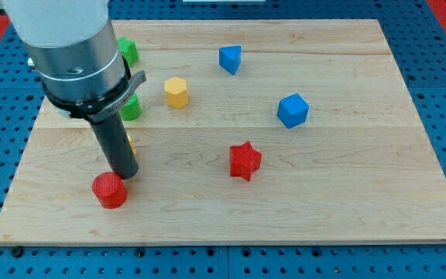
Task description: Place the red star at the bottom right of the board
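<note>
The red star (245,160) lies near the middle of the wooden board (347,201), a little toward the view's bottom. My tip (126,175) rests at the view's left, well left of the star. It stands just behind a red cylinder (109,190), touching or nearly touching its top edge.
A blue cube (293,110) lies up and right of the star. A blue wedge-like block (230,59) and a yellow hexagonal block (176,91) lie toward the top. Two green blocks (128,51) (132,108) and a small yellow piece (130,140) are partly hidden by the arm.
</note>
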Robot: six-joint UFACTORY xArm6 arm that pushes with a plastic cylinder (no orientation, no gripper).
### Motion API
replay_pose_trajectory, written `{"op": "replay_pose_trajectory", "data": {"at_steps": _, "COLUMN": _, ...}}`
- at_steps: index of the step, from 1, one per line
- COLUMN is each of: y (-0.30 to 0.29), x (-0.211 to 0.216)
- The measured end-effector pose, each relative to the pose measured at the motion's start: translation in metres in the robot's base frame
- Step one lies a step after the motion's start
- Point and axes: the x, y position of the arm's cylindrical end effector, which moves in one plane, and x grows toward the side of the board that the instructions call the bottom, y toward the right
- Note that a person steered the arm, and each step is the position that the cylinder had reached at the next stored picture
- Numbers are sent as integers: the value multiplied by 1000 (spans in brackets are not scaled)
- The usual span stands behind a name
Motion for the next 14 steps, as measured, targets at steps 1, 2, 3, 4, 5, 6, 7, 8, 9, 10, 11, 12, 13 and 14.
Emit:
{"op": "replay_pose_trajectory", "data": {"at_steps": 1, "y": 51, "x": -14}}
{"op": "replay_pose_trajectory", "data": {"at_steps": 2, "y": 67, "x": -52}}
{"op": "replay_pose_trajectory", "data": {"at_steps": 3, "y": 52, "x": -58}}
{"op": "replay_pose_trajectory", "data": {"at_steps": 4, "y": 68, "x": -65}}
{"op": "replay_pose_trajectory", "data": {"at_steps": 5, "y": 74, "x": -63}}
{"op": "replay_pose_trajectory", "data": {"at_steps": 6, "y": 74, "x": -52}}
{"op": "replay_pose_trajectory", "data": {"at_steps": 7, "y": 83, "x": -7}}
{"op": "replay_pose_trajectory", "data": {"at_steps": 8, "y": 153, "x": 10}}
{"op": "replay_pose_trajectory", "data": {"at_steps": 9, "y": 171, "x": -20}}
{"op": "replay_pose_trajectory", "data": {"at_steps": 10, "y": 148, "x": -59}}
{"op": "replay_pose_trajectory", "data": {"at_steps": 11, "y": 236, "x": -42}}
{"op": "replay_pose_trajectory", "data": {"at_steps": 12, "y": 243, "x": 10}}
{"op": "replay_pose_trajectory", "data": {"at_steps": 13, "y": 156, "x": -13}}
{"op": "replay_pose_trajectory", "data": {"at_steps": 14, "y": 155, "x": 45}}
